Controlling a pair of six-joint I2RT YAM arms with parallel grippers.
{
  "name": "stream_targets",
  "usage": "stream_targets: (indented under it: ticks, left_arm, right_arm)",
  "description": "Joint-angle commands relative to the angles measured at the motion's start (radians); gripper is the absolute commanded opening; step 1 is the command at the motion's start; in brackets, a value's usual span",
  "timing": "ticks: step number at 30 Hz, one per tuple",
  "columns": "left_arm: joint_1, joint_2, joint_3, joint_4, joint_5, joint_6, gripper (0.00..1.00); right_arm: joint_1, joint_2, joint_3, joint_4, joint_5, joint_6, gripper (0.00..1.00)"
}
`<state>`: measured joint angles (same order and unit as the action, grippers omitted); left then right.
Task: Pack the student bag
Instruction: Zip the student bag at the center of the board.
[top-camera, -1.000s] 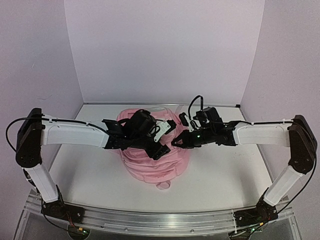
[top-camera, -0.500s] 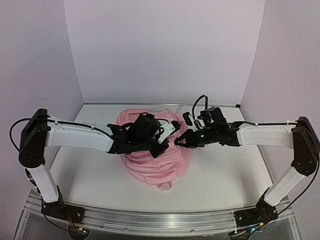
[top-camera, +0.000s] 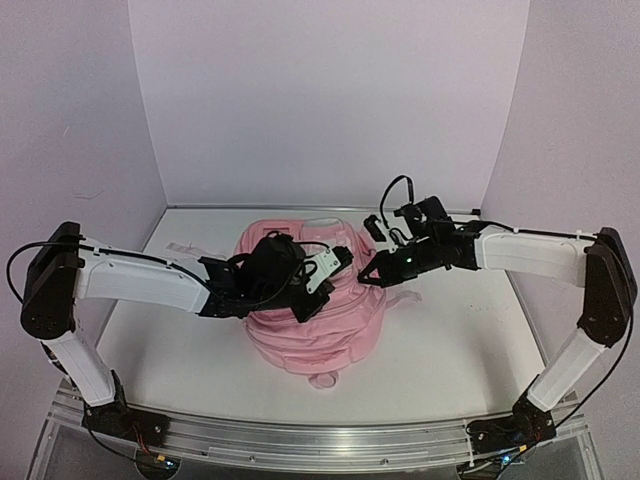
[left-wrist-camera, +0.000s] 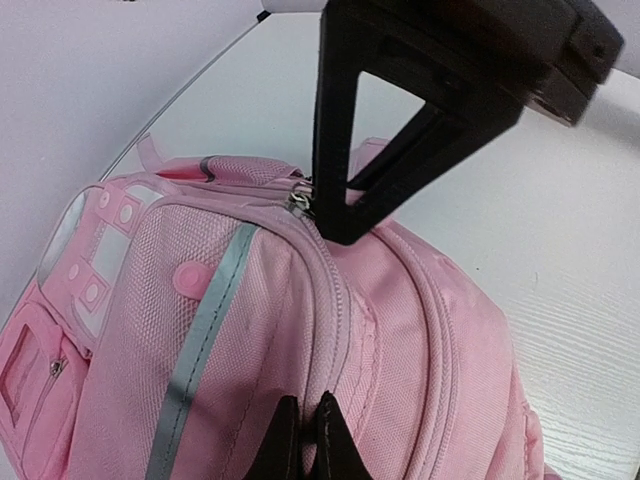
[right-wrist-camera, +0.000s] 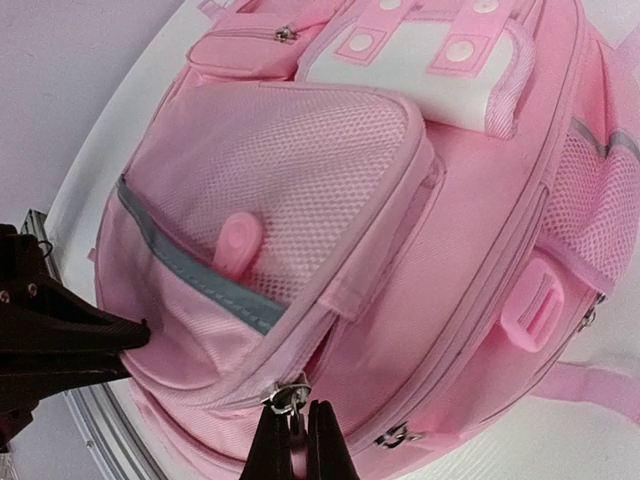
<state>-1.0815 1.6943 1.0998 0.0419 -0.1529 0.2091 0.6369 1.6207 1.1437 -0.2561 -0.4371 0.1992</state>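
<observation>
The pink student bag lies mid-bench, and at its middle the left claw, reaching in from 9 o'clock, is pinched together on fabric beside the zip, while the right claw, from 3 o'clock, is clamped on a silver zip pull.

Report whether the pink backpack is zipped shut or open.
Shut, as far as visible: zips on the student bag run closed in both wrist views; the right hand pinches a zipper pull.
</observation>
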Motion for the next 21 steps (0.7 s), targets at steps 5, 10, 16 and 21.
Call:
stream_targets:
  ticks: [5, 10, 16, 21]
  left_arm:
    - [-0.008, -0.074, -0.076, -0.188, 0.004, -0.035, 0.00]
    - [-0.008, -0.075, -0.059, -0.206, 0.014, -0.083, 0.00]
    - [0.028, -0.043, 0.054, -0.305, 0.071, -0.243, 0.29]
    - [0.153, -0.076, 0.091, -0.297, 0.278, -0.387, 0.79]
  right_arm:
    - [-0.159, 0.129, 0.198, -0.011, 0.172, -0.158, 0.00]
    - [-0.172, 0.166, 0.261, -0.011, 0.091, -0.173, 0.02]
    - [-0.171, 0.115, 0.229, -0.005, 0.077, -0.134, 0.35]
    - [-0.185, 0.055, 0.134, 0.024, 0.166, -0.058, 0.77]
